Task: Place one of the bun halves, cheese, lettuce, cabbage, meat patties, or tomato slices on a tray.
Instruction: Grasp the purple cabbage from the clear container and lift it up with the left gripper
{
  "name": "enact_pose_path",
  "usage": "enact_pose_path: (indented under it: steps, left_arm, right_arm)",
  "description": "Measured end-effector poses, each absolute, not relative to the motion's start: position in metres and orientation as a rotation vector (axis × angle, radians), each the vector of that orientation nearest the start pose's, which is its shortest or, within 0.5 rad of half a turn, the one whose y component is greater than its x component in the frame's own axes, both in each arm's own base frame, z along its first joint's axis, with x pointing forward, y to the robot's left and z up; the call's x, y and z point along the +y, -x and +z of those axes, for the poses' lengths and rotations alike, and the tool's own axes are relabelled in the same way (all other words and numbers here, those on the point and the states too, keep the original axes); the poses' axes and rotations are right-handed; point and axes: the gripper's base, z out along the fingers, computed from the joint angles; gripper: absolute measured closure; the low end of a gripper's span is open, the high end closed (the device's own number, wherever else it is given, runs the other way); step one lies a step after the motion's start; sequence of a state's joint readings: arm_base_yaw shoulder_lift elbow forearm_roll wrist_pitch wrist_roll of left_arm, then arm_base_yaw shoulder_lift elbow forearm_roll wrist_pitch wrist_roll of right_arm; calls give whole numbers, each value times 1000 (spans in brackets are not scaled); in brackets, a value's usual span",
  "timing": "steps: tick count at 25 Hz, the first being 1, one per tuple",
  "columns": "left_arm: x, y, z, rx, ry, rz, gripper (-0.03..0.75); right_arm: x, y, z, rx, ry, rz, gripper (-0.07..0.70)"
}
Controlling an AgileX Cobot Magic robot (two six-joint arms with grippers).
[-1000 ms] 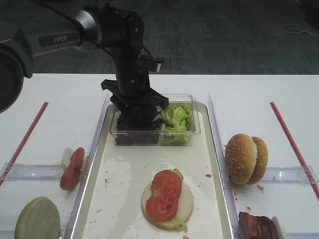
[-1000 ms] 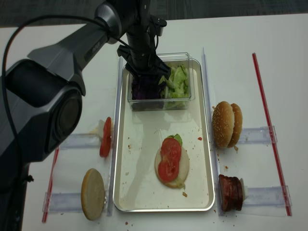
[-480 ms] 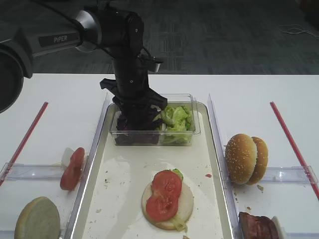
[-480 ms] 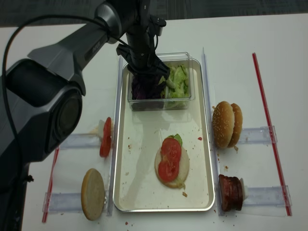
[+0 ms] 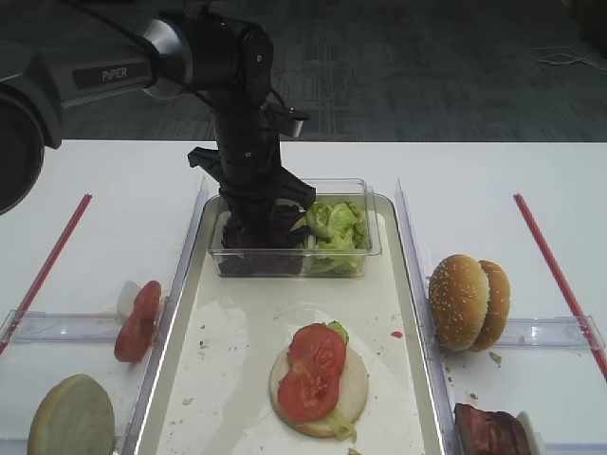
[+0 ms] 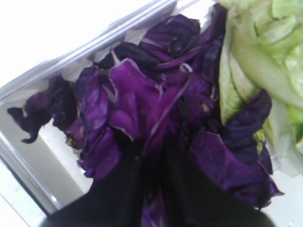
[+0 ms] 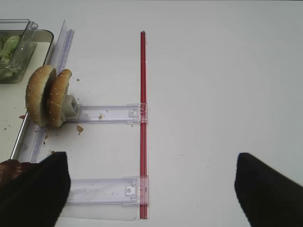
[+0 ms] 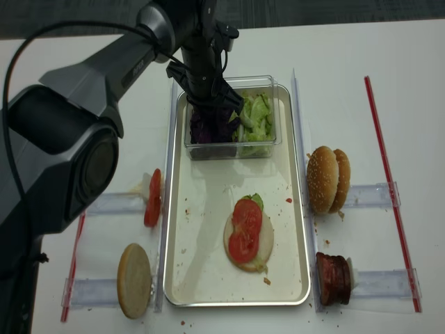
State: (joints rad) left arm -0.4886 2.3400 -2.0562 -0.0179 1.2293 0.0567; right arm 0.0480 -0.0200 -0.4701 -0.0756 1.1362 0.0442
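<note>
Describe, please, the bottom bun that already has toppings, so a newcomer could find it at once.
Start at the long silver-rimmed rectangular tray in the middle of the white table. Near its front end lies a pale cream round bun half, flat on the tray. Unlike the standing sesame buns outside, it carries two red tomato slices.

One word was readable: a brand name on the robot arm.
"PiPER" stood in pale capital letters on the grey upper link of the left arm [image 5: 104, 74] in the exterior high view; no other text, label or number was legible.
</note>
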Motion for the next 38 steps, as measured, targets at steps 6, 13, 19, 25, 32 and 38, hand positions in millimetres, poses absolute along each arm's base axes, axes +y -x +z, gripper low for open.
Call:
enact_pose_path:
  steps: [6, 13, 19, 25, 32, 38]
  left_arm:
    - [-230, -430, 183, 2880, -832, -71, 715]
    - [-230, -430, 183, 2880, -832, -71, 716]
    - [-230, -430, 183, 2896, -778, -75, 716]
    - [-229, -428, 201, 2865, -752, -91, 716]
    - [-227, -423, 231, 2813, -715, -113, 716]
    - [-226, -417, 241, 2811, -700, -153, 716]
  right_arm:
    - [-7, 8, 263, 2127, -2, -37, -61]
    - [-7, 8, 263, 2127, -2, -37, -61]
    - [-7, 8, 263, 2127, -2, -37, -61]
    - [-7, 8, 263, 2127, -2, -37, -61]
    - [-7, 8, 263, 2127, -2, -37, -61]
    - [-7, 8, 263, 2127, -2, -37, -61]
